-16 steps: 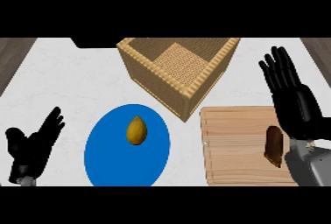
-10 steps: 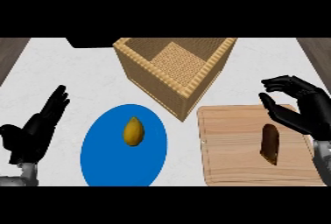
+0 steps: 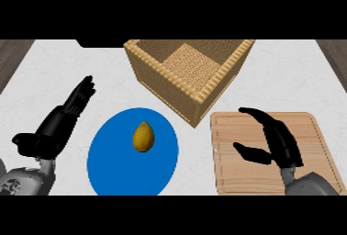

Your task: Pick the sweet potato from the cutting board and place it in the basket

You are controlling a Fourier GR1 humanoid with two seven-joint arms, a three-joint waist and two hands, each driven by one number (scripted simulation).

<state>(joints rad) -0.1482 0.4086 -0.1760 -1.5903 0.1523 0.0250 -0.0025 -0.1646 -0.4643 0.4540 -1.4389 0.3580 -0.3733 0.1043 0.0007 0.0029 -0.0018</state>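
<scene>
A pale wooden cutting board (image 3: 234, 172) lies at the lower right of the white counter. My right hand (image 3: 279, 144) hovers low over its middle, fingers long and slightly curved toward the upper left, thumb spread to the left. The sweet potato does not show; the spot where it lay is covered by this hand. The woven basket (image 3: 157, 69) stands at the top centre, its corner close to the board's upper left corner. My left hand (image 3: 59, 125) rests open at the left edge, fingers straight and pointing up-right.
A blue plate (image 3: 115, 160) sits between the two hands, left of the board, with a small yellow-brown fruit (image 3: 142, 137) on it. The counter's dark edges show at the top left and top right corners.
My right hand has come down and leftward from the board's right edge over the middle of the board, covering the sweet potato. The left hand has risen a little.
</scene>
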